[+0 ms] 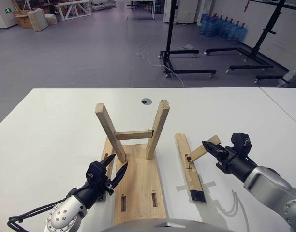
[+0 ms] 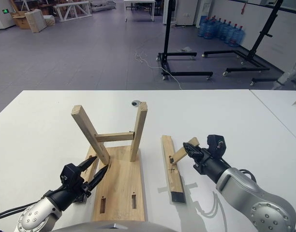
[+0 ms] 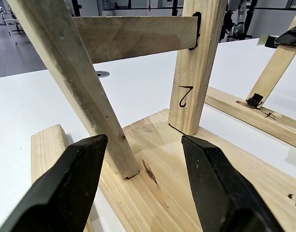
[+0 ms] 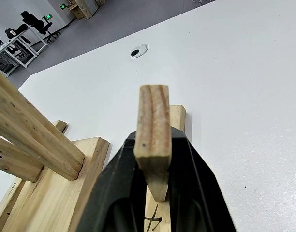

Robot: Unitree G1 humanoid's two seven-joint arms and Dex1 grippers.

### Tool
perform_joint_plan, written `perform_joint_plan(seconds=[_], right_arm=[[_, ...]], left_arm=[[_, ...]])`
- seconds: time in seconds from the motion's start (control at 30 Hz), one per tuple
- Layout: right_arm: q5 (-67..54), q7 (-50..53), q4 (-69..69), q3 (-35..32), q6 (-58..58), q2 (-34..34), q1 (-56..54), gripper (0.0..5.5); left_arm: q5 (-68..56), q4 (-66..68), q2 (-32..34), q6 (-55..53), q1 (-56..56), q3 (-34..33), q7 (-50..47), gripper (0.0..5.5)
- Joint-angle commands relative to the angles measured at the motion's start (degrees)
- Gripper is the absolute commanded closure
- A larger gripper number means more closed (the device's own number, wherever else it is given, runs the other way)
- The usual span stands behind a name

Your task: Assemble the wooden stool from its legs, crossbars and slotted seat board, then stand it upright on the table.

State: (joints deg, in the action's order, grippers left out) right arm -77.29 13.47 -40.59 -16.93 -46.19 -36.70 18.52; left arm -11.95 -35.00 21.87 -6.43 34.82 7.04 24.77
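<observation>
The slotted seat board point(image 1: 138, 193) lies flat on the white table. Two legs stand in it: a tilted left leg point(image 1: 111, 131) and a right leg point(image 1: 157, 129), joined by a crossbar point(image 1: 133, 135). My left gripper point(image 1: 119, 162) is open just in front of the left leg's base, with one finger point(image 3: 70, 183) on each side of it. A third leg point(image 1: 188, 166) lies flat to the right of the board. A second crossbar point(image 1: 202, 150) rises at a slant from it, and my right gripper point(image 1: 209, 146) is shut on its upper end point(image 4: 153, 130).
Another wooden bar point(image 3: 47, 147) lies along the board's left edge, under my left gripper. A round cable hole point(image 1: 146, 101) is in the table behind the legs. Black wheeled stands point(image 1: 186, 53) are on the floor beyond the table's far edge.
</observation>
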Motion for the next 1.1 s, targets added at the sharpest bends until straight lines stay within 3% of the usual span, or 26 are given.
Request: perform_joint_plan(seconds=[0.03,0.43,1.1], right_arm=[[1.60,0.32,0.02,0.90,0.31,0.54,-1.20,5.12],[0.75,6.42,3.51,2.78,-3.62,0.60,-1.29,5.12],[2.06,2.77,2.24,2.17,-1.26,0.80,-0.79,5.12]], left_arm=[[0.99,1.20,0.49,-0.52,-0.53,0.82,0.43,2.69],[2.16,3.07,0.94,0.13,-2.03,1.05,0.99,2.69],[3.70,3.83,0.83,1.01,-1.44,1.26,0.97,2.69]])
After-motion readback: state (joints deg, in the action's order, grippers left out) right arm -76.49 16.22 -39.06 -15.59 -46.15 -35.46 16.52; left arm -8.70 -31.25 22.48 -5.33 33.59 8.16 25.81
